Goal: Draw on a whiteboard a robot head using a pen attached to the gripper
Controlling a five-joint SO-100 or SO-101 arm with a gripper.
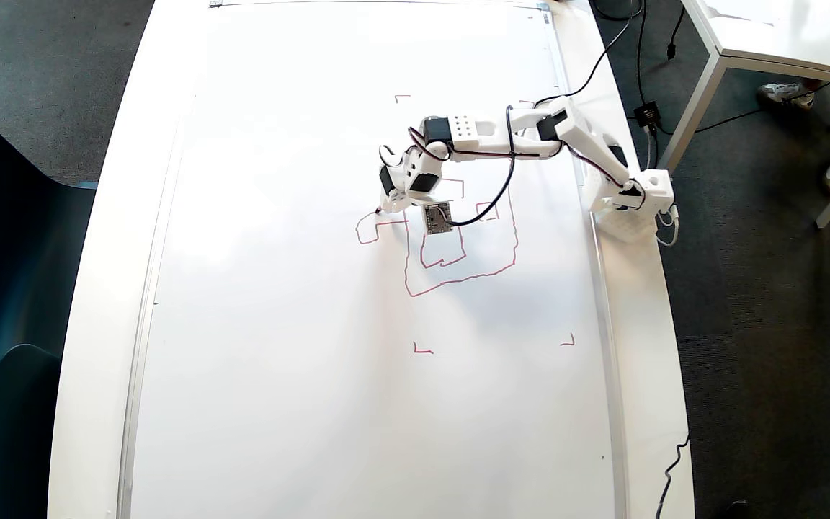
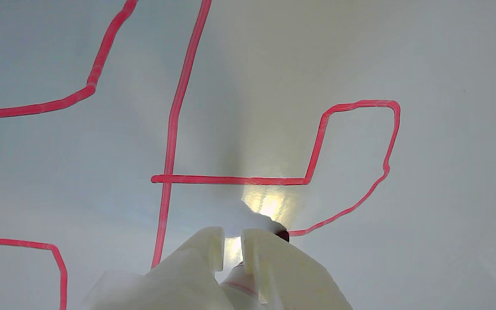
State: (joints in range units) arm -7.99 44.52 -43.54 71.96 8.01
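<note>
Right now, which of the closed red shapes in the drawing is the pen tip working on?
The small loop left of the big outline in the overhead view. The pen tip sits on its line, while the squares inside the robot head lie apart from it.

Dark grey carpet floor (image 1: 761, 346) surrounds the white desk (image 1: 91, 346); blue chairs (image 1: 4, 238) at left, side table (image 1: 782, 43) upper right.
</note>
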